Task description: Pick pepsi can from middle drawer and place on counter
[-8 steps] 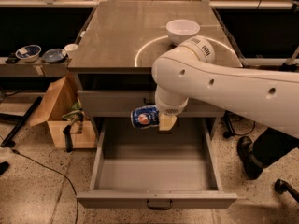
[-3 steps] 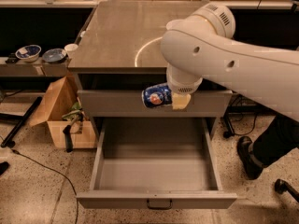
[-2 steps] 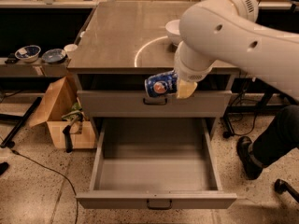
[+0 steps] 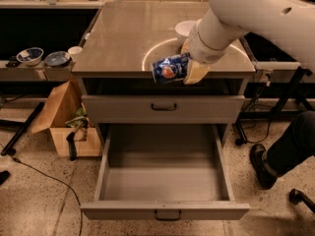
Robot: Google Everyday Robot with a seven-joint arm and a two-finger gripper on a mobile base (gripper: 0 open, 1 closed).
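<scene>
Robotics lab: robot's tool [image 4: 190, 61] over steel counter [image 4: 127, 29], workbenches [image 4: 45, 5].

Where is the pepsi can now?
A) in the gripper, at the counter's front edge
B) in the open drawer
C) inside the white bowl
A: the gripper holds the pepsi can sideways at the front edge of the counter, and the open middle drawer has no can in it.

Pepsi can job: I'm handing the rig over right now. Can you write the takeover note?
Gripper: shut on the pepsi can, holding it on its side in the air at the front edge of the counter.
Middle drawer: pulled out, nothing visible inside.
Done: the can is out of the drawer and lifted to counter height.
Left: move it over bare counter, away from the white bowl behind the arm, set it down, release, then retract.
</scene>
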